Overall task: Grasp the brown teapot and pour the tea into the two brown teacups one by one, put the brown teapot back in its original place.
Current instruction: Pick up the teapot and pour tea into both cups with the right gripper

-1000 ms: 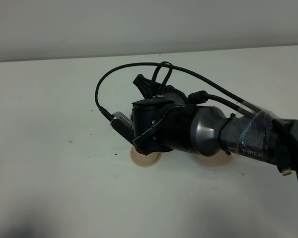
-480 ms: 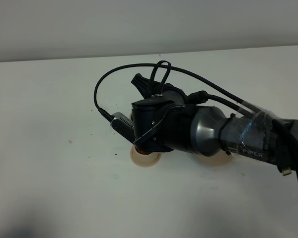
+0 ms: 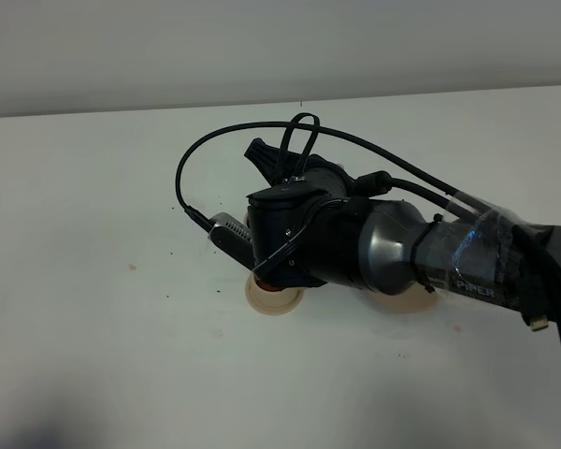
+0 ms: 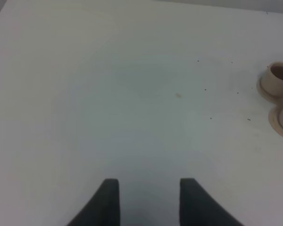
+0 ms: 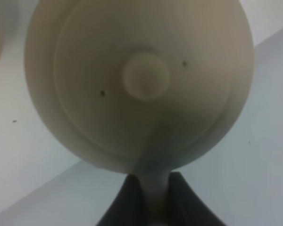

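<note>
Left wrist view: my left gripper [image 4: 148, 201] hangs with fingers spread above the white table [image 4: 108, 94]; the two brown teacups [image 4: 279, 77] sit side by side on saucers, well apart from it. Right wrist view: my right gripper [image 5: 151, 193] pinches the loop handle [image 5: 153, 157] of the lidded brown teapot [image 5: 141, 80]. Exterior high view: a tan saucer [image 3: 276, 301] peeks from under my right arm [image 3: 393, 248], which hides the teapot.
</note>
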